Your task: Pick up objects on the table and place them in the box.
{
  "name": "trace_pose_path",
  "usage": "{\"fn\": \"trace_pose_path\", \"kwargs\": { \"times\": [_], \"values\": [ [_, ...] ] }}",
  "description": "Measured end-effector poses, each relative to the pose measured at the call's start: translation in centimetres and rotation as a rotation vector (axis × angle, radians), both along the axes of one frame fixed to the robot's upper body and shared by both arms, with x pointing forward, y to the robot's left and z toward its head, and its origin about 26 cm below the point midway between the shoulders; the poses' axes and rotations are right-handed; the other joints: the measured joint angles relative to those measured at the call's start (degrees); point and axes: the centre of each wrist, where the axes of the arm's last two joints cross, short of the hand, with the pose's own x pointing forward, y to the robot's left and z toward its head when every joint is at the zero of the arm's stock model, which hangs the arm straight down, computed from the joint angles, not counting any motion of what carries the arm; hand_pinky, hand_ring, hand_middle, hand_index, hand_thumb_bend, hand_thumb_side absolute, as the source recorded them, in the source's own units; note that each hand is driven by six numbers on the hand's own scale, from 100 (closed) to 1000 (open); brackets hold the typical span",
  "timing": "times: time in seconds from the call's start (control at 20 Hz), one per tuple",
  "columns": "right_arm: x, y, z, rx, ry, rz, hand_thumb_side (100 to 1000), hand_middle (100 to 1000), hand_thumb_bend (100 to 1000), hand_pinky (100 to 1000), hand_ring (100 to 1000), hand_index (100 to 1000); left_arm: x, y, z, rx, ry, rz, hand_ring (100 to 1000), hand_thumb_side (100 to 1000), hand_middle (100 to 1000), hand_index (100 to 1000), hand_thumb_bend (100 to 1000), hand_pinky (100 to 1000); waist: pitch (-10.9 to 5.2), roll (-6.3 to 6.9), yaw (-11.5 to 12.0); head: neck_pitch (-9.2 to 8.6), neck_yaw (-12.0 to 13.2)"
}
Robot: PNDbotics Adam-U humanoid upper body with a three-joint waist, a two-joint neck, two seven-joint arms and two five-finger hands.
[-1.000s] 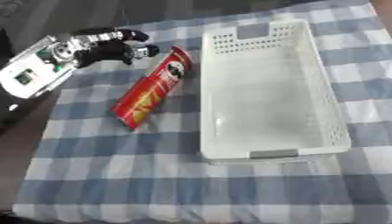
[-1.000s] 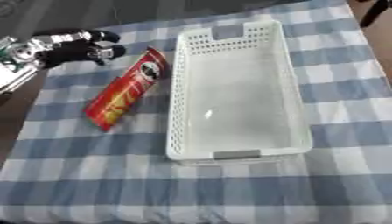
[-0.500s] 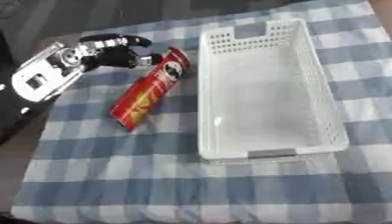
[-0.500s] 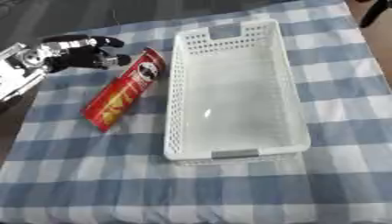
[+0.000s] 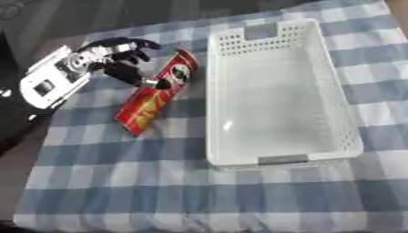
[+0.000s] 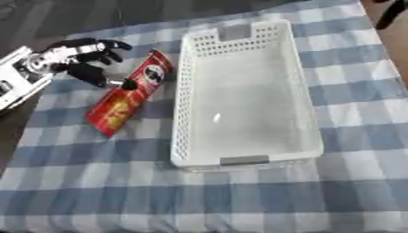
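White basket (image 5: 279, 157) lies beside red crisp tube (image 5: 157, 93) on checked worktop (image 5: 159, 191); left robot hand (image 5: 119, 57) spread, fingertips over tube's upper part, contact unclear

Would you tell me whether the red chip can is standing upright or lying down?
Lying down: the red chip can rests on its side on the checked cloth, left of the white basket.

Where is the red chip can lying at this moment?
The red chip can lies tilted on the checked cloth, just left of the white basket, with the left hand at its upper end.
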Motion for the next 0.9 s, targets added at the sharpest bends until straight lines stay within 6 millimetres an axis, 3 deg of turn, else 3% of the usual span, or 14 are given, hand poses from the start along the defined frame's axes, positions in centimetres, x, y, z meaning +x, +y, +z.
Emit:
{"fn": "trace_pose_path", "kwargs": {
  "times": [0.35,0.4,0.45,0.6,0.65,0.7,0.75,0.8,0.85,0.9],
  "values": [
    [0.0,0.0,0.0,-0.001,0.003,0.001,787,687,100,367,582,852,0.5,-0.3,-0.8,0.065,-0.019,-0.03,910,581,1000,1000,611,888,0.0,0.1,0.07,0.0,0.0],
    [0.0,0.0,0.0,-0.001,0.003,0.001,781,687,100,367,582,852,0.5,-0.3,-1.0,0.064,-0.013,-0.03,910,530,1000,1000,654,888,0.0,0.16,0.09,0.0,0.0],
    [0.0,0.0,0.0,-0.001,0.004,0.0,787,687,100,367,582,853,0.6,-0.3,-1.3,0.063,-0.008,-0.029,907,588,1000,1000,604,885,0.0,0.21,0.13,0.0,0.0],
    [0.0,-0.1,-0.2,-0.003,0.01,-0.001,787,687,100,367,582,853,1.0,-0.4,-1.9,0.052,0.005,-0.021,890,577,1000,1000,599,854,0.0,0.23,0.16,0.0,0.0],
    [-0.1,-0.1,-0.2,-0.004,0.011,-0.001,787,687,100,367,582,853,1.1,-0.4,-2.1,0.051,0.01,-0.017,877,510,997,1000,632,821,0.0,0.24,0.16,0.0,0.0],
    [-0.1,-0.1,-0.2,-0.004,0.011,-0.001,787,687,100,366,582,853,1.1,-0.4,-2.4,0.049,0.015,-0.012,881,534,999,1000,618,833,0.0,0.25,0.16,0.0,0.0],
    [-0.1,-0.1,-0.2,-0.004,0.011,-0.001,787,687,100,366,582,853,1.2,-0.3,-2.7,0.047,0.021,-0.007,856,341,994,1000,661,781,0.0,0.25,0.16,0.0,0.0],
    [-0.1,-0.1,-0.2,-0.005,0.011,-0.001,787,687,100,366,582,853,1.3,-0.3,-2.8,0.046,0.025,-0.003,856,341,994,1000,661,781,0.0,0.26,0.16,0.0,0.0],
    [-0.1,-0.1,-0.2,-0.005,0.011,-0.001,787,687,100,367,582,853,1.5,-0.3,-3.0,0.047,0.028,0.002,847,135,991,1000,661,768,0.0,0.28,0.16,0.0,0.0],
    [-0.1,-0.1,-0.2,-0.005,0.011,-0.001,787,687,100,366,582,853,1.5,-0.3,-3.2,0.048,0.033,0.007,849,191,992,1000,660,769,0.0,0.32,0.16,0.0,0.0]
  ]
}}
